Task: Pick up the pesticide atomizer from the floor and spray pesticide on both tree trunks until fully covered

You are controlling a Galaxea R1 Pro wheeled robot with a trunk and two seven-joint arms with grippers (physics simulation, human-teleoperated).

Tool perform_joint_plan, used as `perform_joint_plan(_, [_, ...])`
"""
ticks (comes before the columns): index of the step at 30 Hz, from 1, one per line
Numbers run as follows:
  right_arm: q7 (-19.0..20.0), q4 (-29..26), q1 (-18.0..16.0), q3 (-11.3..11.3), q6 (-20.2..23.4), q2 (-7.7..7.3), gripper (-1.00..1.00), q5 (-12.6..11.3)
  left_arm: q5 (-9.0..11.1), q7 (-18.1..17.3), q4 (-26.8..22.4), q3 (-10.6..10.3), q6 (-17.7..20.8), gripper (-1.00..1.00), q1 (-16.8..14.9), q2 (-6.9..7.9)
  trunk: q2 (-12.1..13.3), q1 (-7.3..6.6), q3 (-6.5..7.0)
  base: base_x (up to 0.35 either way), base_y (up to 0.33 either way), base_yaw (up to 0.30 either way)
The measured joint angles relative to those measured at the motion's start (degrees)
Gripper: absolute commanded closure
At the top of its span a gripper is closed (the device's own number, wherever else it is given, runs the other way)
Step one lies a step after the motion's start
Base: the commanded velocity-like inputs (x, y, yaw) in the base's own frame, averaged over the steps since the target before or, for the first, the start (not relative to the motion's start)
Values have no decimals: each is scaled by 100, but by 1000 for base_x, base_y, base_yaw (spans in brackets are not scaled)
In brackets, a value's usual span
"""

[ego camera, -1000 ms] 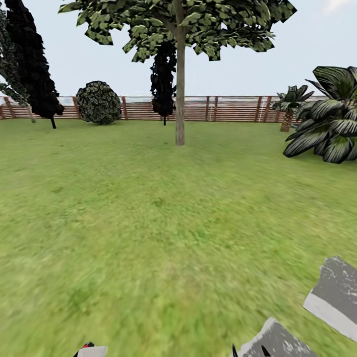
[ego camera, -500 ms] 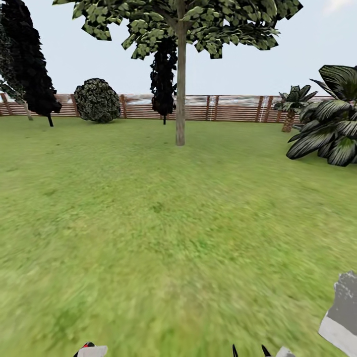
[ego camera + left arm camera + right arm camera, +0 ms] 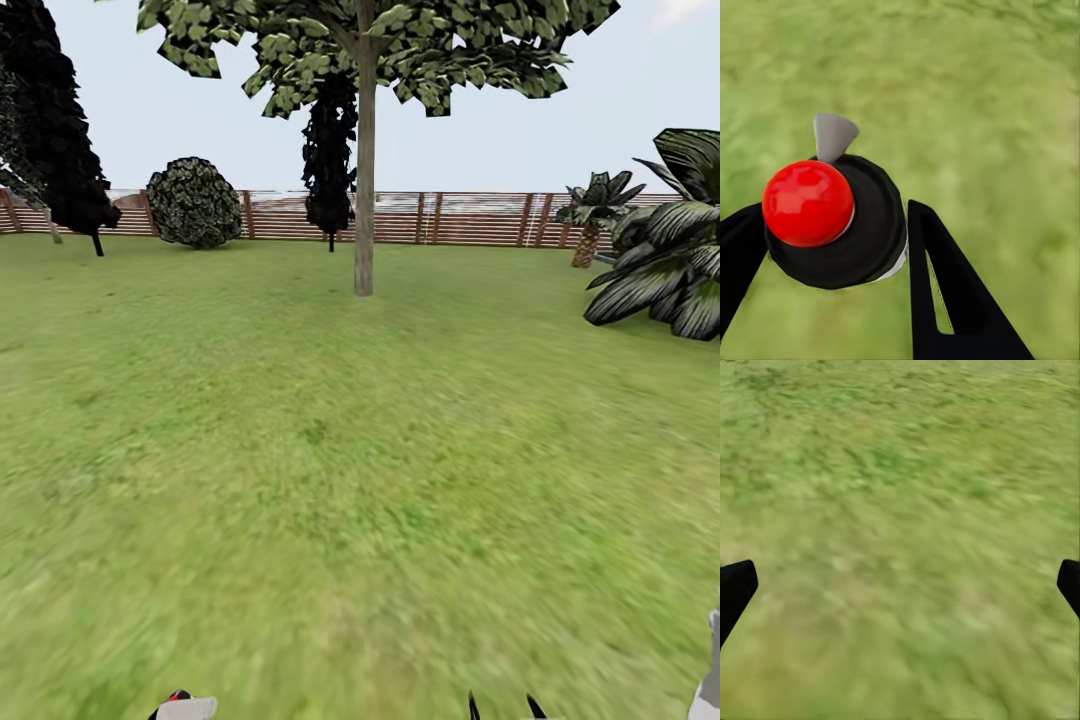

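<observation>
Our left claw (image 3: pixel 832 247) clamped on the atomizer (image 3: pixel 832 221), right claw (image 3: pixel 900 585) spread and empty over grass, we judge ourselves mid-approach to the tree trunk (image 3: pixel 364 190) far ahead; next: close in, aim the nozzle.

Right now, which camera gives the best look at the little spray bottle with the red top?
The left wrist view: the pesticide atomizer sits large between the left tool's black fingers, its red top and grey nozzle plain against the grass. The head view catches just a red and grey sliver of it at the bottom edge. The right wrist view looks at lawn.
</observation>
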Motion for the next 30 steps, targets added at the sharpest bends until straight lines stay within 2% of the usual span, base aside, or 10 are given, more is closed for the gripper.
perform_joint_plan(30, [10,0,0,0,0,0,-100,6,0,0,9,0,5,100,4,9,0,0,0,340,0,0])
